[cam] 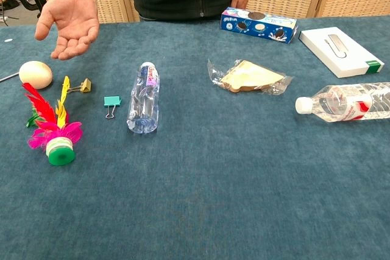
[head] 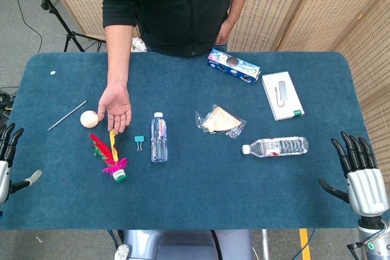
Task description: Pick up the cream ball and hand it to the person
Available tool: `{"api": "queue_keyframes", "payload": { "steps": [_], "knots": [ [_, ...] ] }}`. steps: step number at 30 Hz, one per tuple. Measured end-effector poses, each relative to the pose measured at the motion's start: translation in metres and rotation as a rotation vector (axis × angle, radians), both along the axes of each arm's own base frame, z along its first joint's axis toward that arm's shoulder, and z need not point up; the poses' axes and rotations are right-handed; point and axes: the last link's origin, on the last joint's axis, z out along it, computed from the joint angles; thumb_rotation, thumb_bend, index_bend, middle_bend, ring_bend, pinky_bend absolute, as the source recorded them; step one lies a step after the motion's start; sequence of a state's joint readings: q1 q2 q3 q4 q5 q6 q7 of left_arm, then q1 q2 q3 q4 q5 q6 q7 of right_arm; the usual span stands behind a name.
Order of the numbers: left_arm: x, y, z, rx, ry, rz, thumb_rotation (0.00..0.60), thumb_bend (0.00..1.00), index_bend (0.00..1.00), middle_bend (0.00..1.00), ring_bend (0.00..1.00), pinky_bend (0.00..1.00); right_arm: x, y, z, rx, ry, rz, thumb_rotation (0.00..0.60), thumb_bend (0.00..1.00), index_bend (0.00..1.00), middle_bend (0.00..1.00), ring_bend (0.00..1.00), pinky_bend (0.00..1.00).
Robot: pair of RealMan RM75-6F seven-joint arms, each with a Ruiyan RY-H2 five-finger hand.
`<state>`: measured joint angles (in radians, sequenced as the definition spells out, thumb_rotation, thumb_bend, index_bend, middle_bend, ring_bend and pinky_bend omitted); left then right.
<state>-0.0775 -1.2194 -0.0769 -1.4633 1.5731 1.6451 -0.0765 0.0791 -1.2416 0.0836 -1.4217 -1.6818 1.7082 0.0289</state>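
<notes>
Cream ball (head: 89, 119) unheld; left hand (head: 7, 156) half cropped, right hand (head: 359, 178) both spread.

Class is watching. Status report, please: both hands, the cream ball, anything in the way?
Left hand open, right hand open. Cream ball untouched beside person's open palm. Feather shuttlecock close by.

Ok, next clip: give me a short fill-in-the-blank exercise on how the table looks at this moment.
1. The cream ball lies on the table next to the person's open ____.
2. The teal binder clip sits between the feathered shuttlecock and the small upright-labelled ____, which lies on its side.
3. The left hand and right hand hover near the table's edges, both holding ____.
4. The wrapped sandwich lies nearer the robot than the blue ____ box.

Missing words: hand; bottle; nothing; cookie
</notes>
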Motion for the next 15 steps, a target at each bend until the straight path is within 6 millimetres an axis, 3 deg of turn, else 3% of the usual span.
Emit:
{"api": "queue_keyframes", "payload": {
  "steps": [10,15],
  "knots": [
    [-0.003,0.006,-0.002,-0.037,0.025,0.021,0.6,0.0,0.0,0.0,0.0,0.0,-0.001,0.0,0.0,0.014,0.003,-0.026,0.6,0.0,0.0,0.0,0.0,0.04],
    [-0.006,0.031,-0.009,-0.084,0.029,0.032,0.6,0.0,0.0,0.0,0.0,0.0,-0.003,-0.002,0.0,0.02,0.003,-0.043,0.6,0.0,0.0,0.0,0.0,0.04]
  ]
}}
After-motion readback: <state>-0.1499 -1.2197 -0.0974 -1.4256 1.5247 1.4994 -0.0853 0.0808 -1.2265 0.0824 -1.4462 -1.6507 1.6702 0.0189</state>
